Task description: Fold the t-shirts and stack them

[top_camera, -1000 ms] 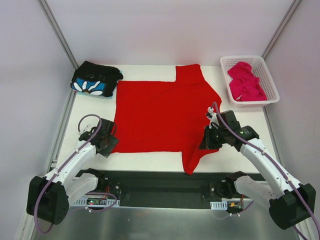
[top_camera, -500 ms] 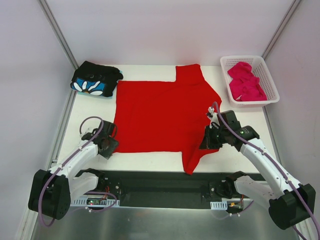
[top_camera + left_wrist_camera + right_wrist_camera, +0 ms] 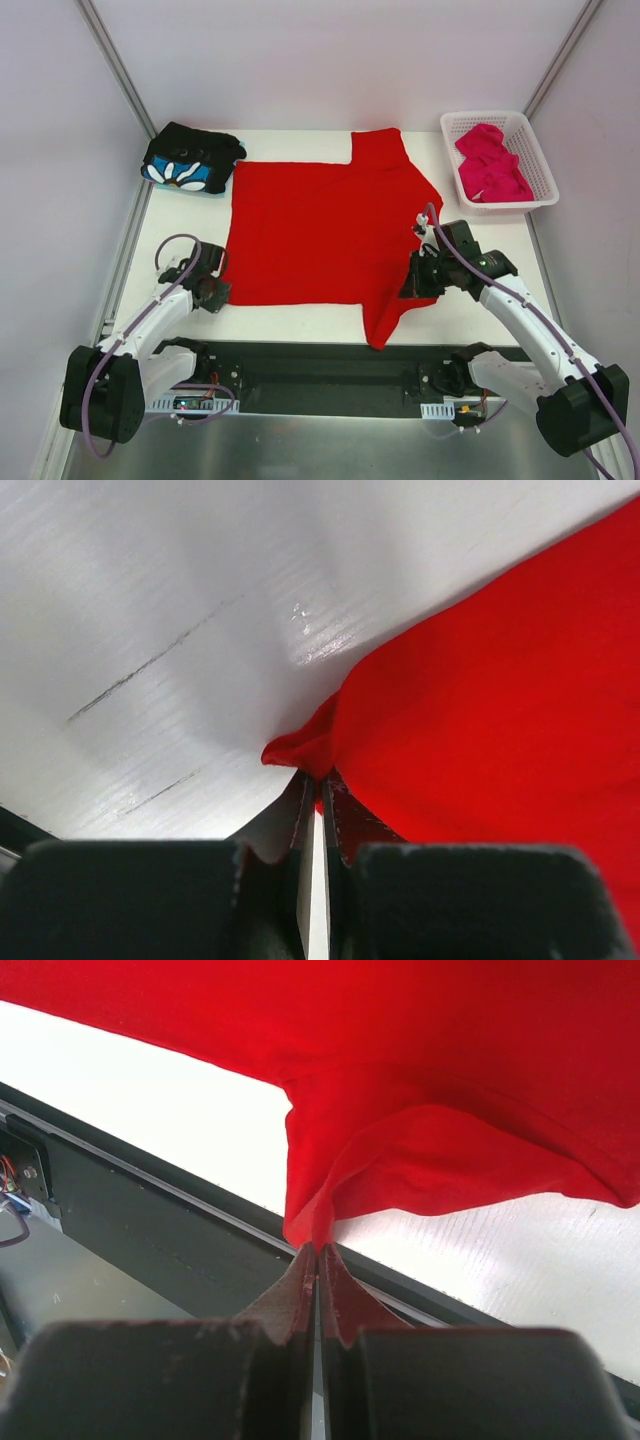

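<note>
1. At the far-left corner of the white table (image 3: pixel 470 312) lies the black t-shirt (image 3: pixel 192 160). It is folded into a small bundle with its blue-and-white flower print facing up, just beside the far-left corner of the red one.
2. The left gripper (image 3: pixel 220 292) sits low at the near-left corner of the red t-shirt (image 3: pixel 320 230). From its own wrist view, the left gripper (image 3: pixel 318 780) has its jaws pressed together on a little bunched tip of red cloth (image 3: pixel 500 680), right down at the tabletop.
3. The red t-shirt fills the middle of the table. It is plain bright red with no print and lies spread flat and mostly smooth. Its straight hem is along the left side. One sleeve points to the far edge and the other reaches the near edge by the black rail.
4. The right gripper (image 3: pixel 408 290) is on the shirt's right side, just above the near sleeve. In the right wrist view, the right gripper (image 3: pixel 317 1252) is clamped shut on a fold of the red fabric (image 3: pixel 450 1080), which rises in a creased tent off the table.
5. At the far right stands a white lattice basket (image 3: pixel 545 180). The magenta-pink t-shirt (image 3: pixel 490 165) is crumpled inside it, well apart from both grippers.
</note>
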`<state>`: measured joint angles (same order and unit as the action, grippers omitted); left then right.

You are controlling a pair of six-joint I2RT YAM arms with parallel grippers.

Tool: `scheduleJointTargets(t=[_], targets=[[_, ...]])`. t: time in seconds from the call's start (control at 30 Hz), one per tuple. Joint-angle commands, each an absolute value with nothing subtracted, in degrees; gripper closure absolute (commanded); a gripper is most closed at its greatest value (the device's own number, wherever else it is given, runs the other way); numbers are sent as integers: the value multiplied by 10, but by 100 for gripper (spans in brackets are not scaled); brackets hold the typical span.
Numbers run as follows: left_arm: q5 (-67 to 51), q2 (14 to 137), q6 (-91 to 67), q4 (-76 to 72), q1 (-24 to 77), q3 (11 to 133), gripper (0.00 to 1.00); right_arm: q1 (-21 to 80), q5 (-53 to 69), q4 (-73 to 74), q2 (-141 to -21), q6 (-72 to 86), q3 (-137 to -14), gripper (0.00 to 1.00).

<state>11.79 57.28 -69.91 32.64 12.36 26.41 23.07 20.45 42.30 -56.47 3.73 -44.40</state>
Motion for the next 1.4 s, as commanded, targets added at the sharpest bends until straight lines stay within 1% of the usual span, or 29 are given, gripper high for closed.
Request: scheduleJointTargets(t=[0.0,0.1,0.27,0.4,0.53,0.63,0.8,1.07,1.37], targets=[[110,563,-665,330,108,266,100,225,205,429,-565,33,-466,99],[93,567,-607,335,109,301,100,222,181,448,-566,27,-482,99],[64,609,-489,393,111,418,100,219,116,479,-572,18,-512,99],[64,592,-441,428,116,461,100,215,73,490,-578,22,-530,99],[88,575,-403,468,116,503,100,207,16,506,-587,20,-557,99],[101,561,-382,490,116,515,100,193,-25,517,-592,17,-571,99],[105,564,-364,495,116,512,100,176,-38,514,-600,11,-579,99],[87,578,-359,491,116,519,100,159,-45,514,-612,6,-591,99],[84,572,-357,491,116,512,100,112,-42,511,-633,10,-624,99]])
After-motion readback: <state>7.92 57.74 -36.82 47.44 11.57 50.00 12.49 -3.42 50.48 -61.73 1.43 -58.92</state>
